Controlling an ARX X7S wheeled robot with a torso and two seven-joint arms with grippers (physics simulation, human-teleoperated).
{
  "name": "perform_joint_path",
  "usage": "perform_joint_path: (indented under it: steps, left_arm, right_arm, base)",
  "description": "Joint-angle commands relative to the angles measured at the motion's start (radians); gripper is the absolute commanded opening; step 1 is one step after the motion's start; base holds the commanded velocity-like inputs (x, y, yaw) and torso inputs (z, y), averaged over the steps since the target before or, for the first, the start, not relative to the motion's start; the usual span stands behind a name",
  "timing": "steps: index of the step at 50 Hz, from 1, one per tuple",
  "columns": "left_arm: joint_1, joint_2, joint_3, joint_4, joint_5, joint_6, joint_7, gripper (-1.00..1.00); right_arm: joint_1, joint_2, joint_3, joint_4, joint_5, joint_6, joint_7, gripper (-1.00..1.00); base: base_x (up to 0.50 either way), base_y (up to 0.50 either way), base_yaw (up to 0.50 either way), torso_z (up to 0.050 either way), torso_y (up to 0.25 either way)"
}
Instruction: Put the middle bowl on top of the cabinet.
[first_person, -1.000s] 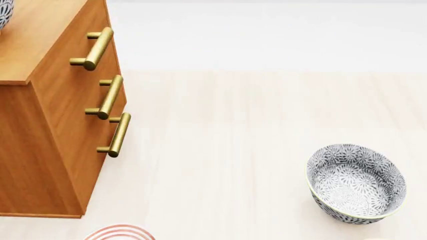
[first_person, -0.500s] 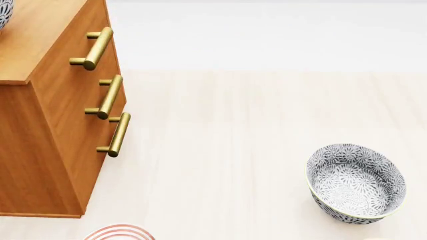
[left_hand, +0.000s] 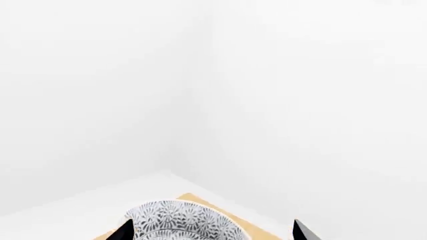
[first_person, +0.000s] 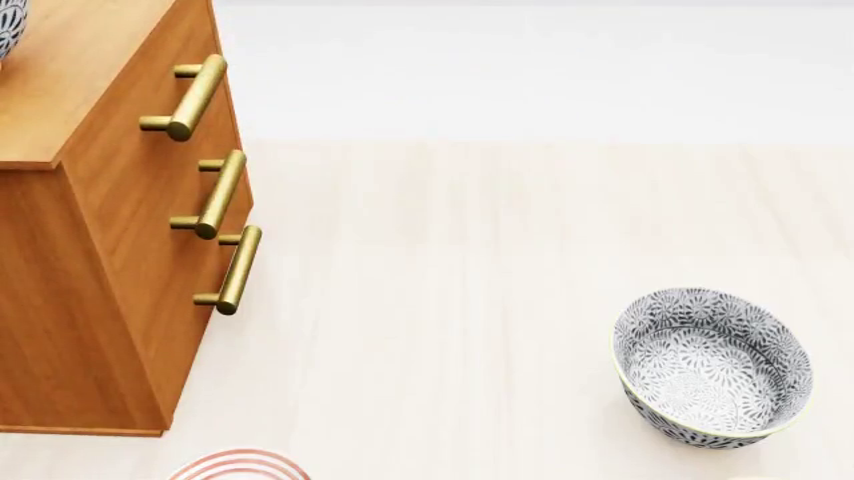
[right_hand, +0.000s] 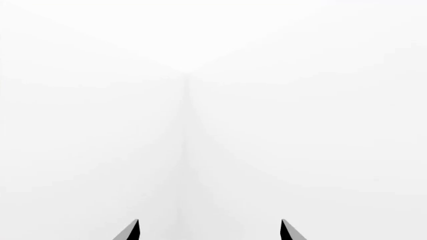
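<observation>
Middle bowl on the cabinet, both grippers spread and empty

Left wrist view: our left gripper (left_hand: 210, 232) has wide-open fingers flanking the middle bowl (left_hand: 181, 223), which sits on the cabinet (left_hand: 200, 201) top. Head view: a sliver of bowl shows at the cabinet's (first_person: 94, 200) top edge; another bowl (first_person: 713, 365) lies well apart on the floor, a red-ringed plate (first_person: 240, 464) near the cabinet's base. Right wrist view: our right gripper (right_hand: 210, 231) gapes at blank white, grasping nothing.

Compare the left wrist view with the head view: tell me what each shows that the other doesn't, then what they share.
Only the left wrist view shows the left gripper, its fingertips spread wide either side of a patterned bowl on an orange-brown surface, with white walls behind. Only the head view shows the cabinet front with three brass handles, a second bowl on the pale floor and a red-ringed plate. Both appear to show the bowl on the cabinet top.
</observation>
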Motion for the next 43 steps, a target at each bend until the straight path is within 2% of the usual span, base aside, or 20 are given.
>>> perform_joint_path:
  steps: [1, 16, 30, 43]
  left_arm:
    - [0.049, -0.029, 0.052, 0.149, -0.014, 0.004, 0.091, 1.0]
    - [0.172, -0.087, 0.045, 0.399, -0.076, 0.031, 0.106, 1.0]
    - [0.303, -0.175, 0.006, 0.66, -0.126, 0.069, 0.052, 1.0]
    - [0.462, -0.224, -0.003, 0.792, -0.058, 0.143, 0.053, 1.0]
  right_arm:
    - [-0.008, 0.0, -0.002, -0.008, -0.003, 0.001, 0.003, 1.0]
    - [-0.006, 0.009, 0.005, -0.004, 0.008, 0.003, 0.006, 1.0]
    - [-0.007, 0.013, 0.001, -0.011, 0.006, 0.01, 0.006, 1.0]
    - [-0.008, 0.019, 0.005, -0.006, 0.012, 0.003, 0.005, 1.0]
  base:
    - [0.0, 0.0, 0.0, 0.0, 0.0]
    - [0.0, 0.0, 0.0, 0.0, 0.0]
    - [0.0, 0.0, 0.0, 0.0, 0.0]
    - [0.0, 0.0, 0.0, 0.0, 0.0]
